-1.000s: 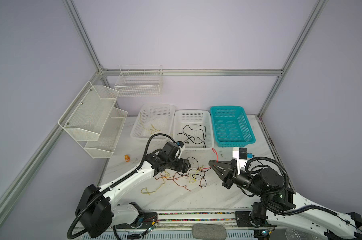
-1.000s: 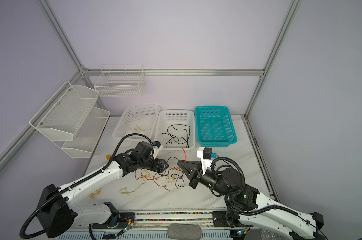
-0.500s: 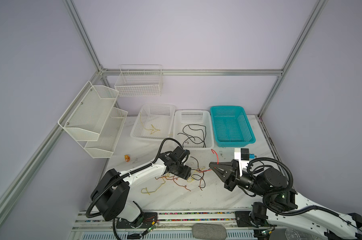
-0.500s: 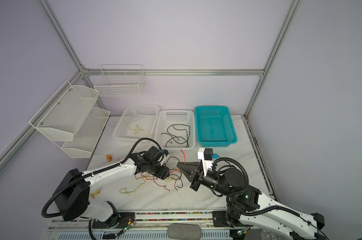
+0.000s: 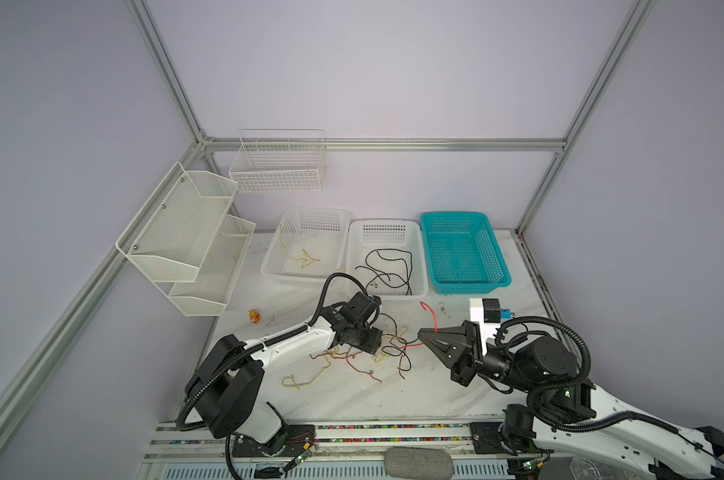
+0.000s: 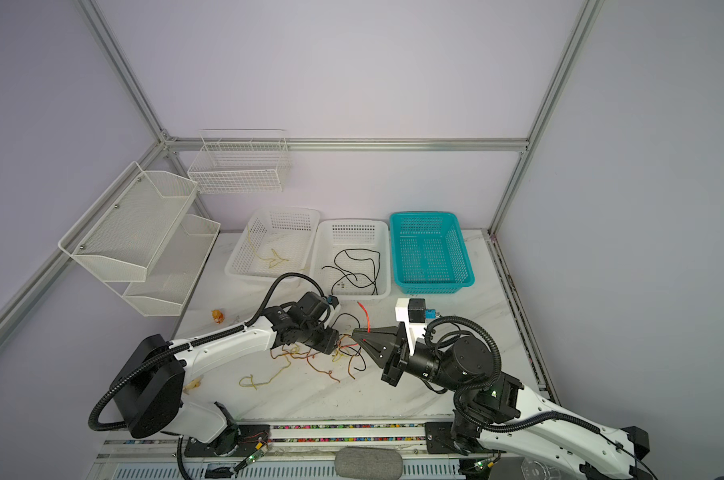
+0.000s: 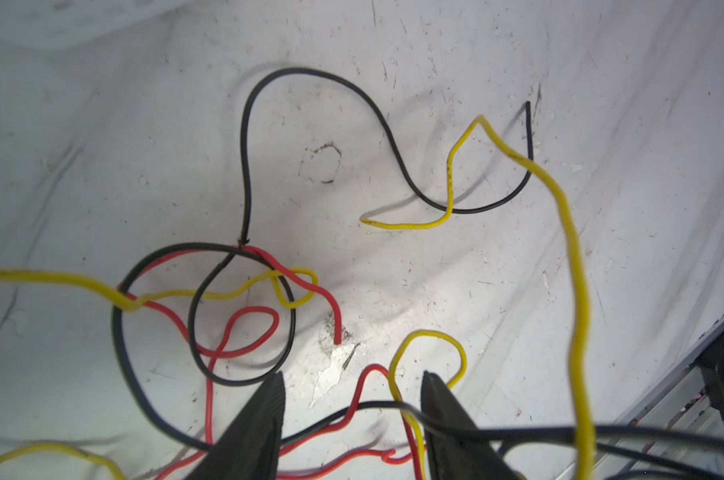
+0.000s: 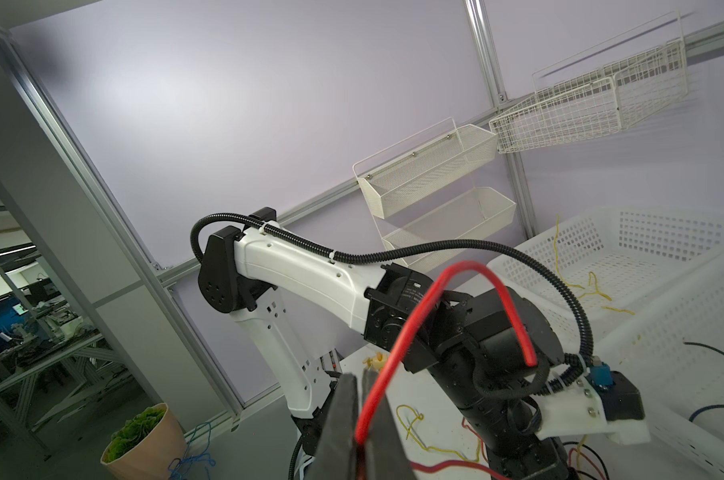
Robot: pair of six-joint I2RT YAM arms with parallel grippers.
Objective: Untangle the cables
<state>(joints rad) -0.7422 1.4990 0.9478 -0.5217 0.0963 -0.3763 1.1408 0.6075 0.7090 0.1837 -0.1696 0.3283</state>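
**Handling:** the cables are thin, light and limp. A pulled strand will slip and drag its neighbours, so hold is best taken near a free end, clear of the crossings.

**Location:** the tangle (image 5: 387, 351) of black, yellow and red lies on the tabletop (image 5: 393, 399) between the arms. Sorted yellow strands lie in the white basket (image 5: 268, 266), black ones in the middle basket (image 5: 387, 223).

**Right gripper** (image 5: 421, 334): jaws clamped on a red cable (image 8: 470, 265).

**Left gripper** (image 7: 352, 386): jaws apart, straddling mixed strands.

**Change:** in the past second the left gripper has moved down towards the tangle and its jaws have narrowed. The right gripper is unchanged.
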